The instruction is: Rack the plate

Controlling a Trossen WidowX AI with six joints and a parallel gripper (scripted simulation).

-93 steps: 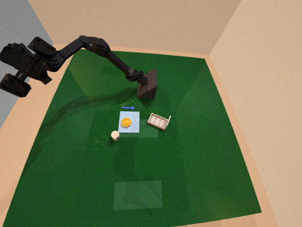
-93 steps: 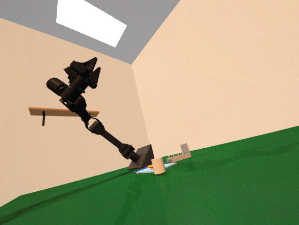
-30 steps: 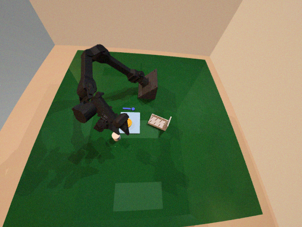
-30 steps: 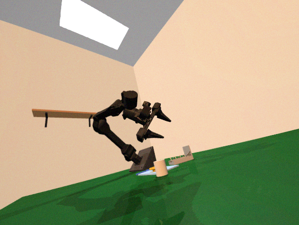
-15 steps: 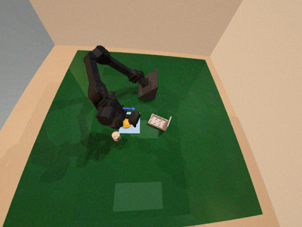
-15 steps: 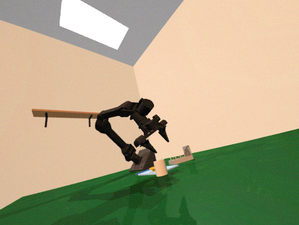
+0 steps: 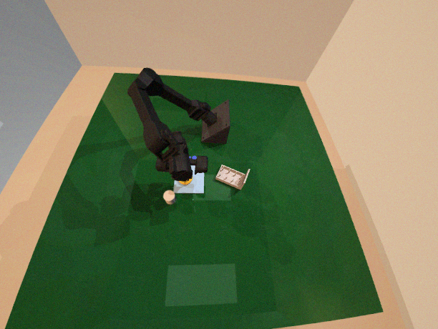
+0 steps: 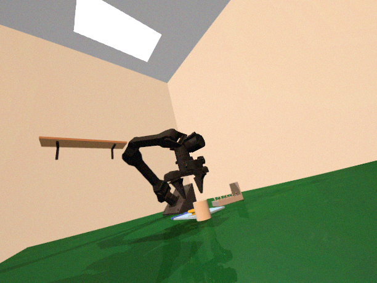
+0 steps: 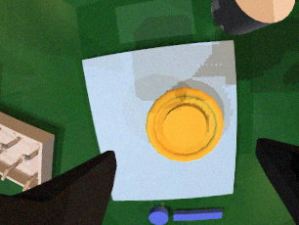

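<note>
A blue spoon [image 7: 194, 157] [image 9: 158, 215] lies near a tan cylinder [image 7: 169, 197] [image 8: 202, 210].

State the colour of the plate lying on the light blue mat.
The plate is yellow-orange, seen best in the wrist view.

Plate [image 7: 185, 182] [image 8: 191, 211] [image 9: 185, 125]: top, mostly under arm; exterior, part behind cup [image 7: 169, 197] [image 8: 202, 210] [image 9: 266, 7].
Rack [image 7: 230, 177] [image 8: 228, 200] [image 9: 46, 158]: wrist, cut off at left edge.
Cup: wrist, cut at top edge.
Spoon [image 7: 194, 157] [image 9: 197, 215]: top, handle mostly hidden.
</note>
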